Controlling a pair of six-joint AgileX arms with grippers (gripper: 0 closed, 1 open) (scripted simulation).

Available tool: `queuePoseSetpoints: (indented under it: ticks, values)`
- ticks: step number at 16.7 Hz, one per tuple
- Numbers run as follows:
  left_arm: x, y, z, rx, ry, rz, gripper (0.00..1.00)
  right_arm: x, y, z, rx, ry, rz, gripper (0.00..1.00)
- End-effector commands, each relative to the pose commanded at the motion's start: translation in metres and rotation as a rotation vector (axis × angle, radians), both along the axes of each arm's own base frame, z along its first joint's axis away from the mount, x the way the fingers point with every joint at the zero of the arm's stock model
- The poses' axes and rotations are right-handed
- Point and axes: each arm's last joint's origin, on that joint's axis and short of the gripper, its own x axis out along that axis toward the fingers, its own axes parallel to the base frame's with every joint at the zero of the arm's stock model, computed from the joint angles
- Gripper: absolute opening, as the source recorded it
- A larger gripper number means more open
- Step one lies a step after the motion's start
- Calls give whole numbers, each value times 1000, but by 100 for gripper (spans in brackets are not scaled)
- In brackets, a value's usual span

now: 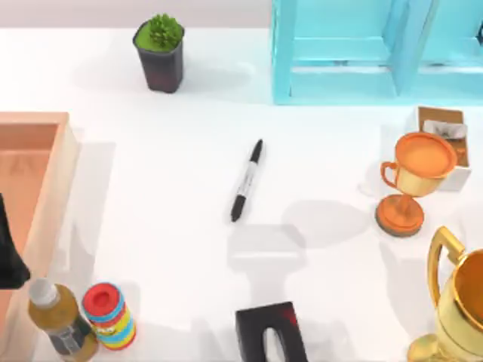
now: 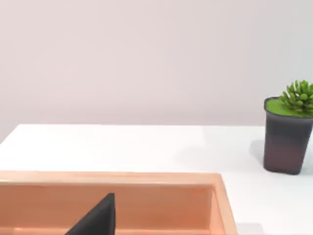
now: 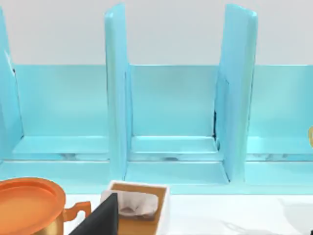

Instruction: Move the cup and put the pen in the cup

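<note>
Pen [image 1: 247, 181]: slim, black, matte barrel with a pale label band at mid-length, lying flat and slanted on the smooth white table [image 1: 166, 219], near the centre, touching nothing.

Orange trophy [image 1: 414, 178], glossy, on a round foot at the table's right; a large gold trophy [image 1: 453, 302] sits nearer the front edge. Behind them a light blue divided rack [image 1: 362, 49]. At the left, a wooden tray [image 1: 38, 188] with plain flat walls, and a dark pot with a green plant [image 1: 160, 51].

Our left arm shows as a dark wedge [image 1: 9, 256] over the tray; its pincer's opening we cannot tell. In the right wrist view a dark sliver, possibly one finger [image 3: 100, 218], sits before the rack; its spread we cannot tell either.
</note>
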Motion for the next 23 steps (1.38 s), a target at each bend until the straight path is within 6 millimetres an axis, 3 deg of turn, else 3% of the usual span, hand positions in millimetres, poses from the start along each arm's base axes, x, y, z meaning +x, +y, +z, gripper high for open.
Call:
queuePoseSetpoints:
  ticks: [5, 8, 11, 14, 17, 23]
  values:
    - [0, 1, 11, 11, 60, 11, 100, 0, 0, 0, 0, 0, 0, 100]
    - [5, 4, 36, 32, 203, 33, 100, 0, 0, 0, 0, 0, 0, 100]
    - [22, 9, 67, 54, 420, 55, 100, 0, 0, 0, 0, 0, 0, 100]
    - [55, 18, 97, 68, 678, 67, 100, 0, 0, 0, 0, 0, 0, 100]
    - [99, 31, 112, 70, 954, 65, 100, 0, 0, 0, 0, 0, 0, 100]
    - [186, 63, 104, 39, 1400, 22, 100, 0, 0, 0, 0, 0, 0, 100]
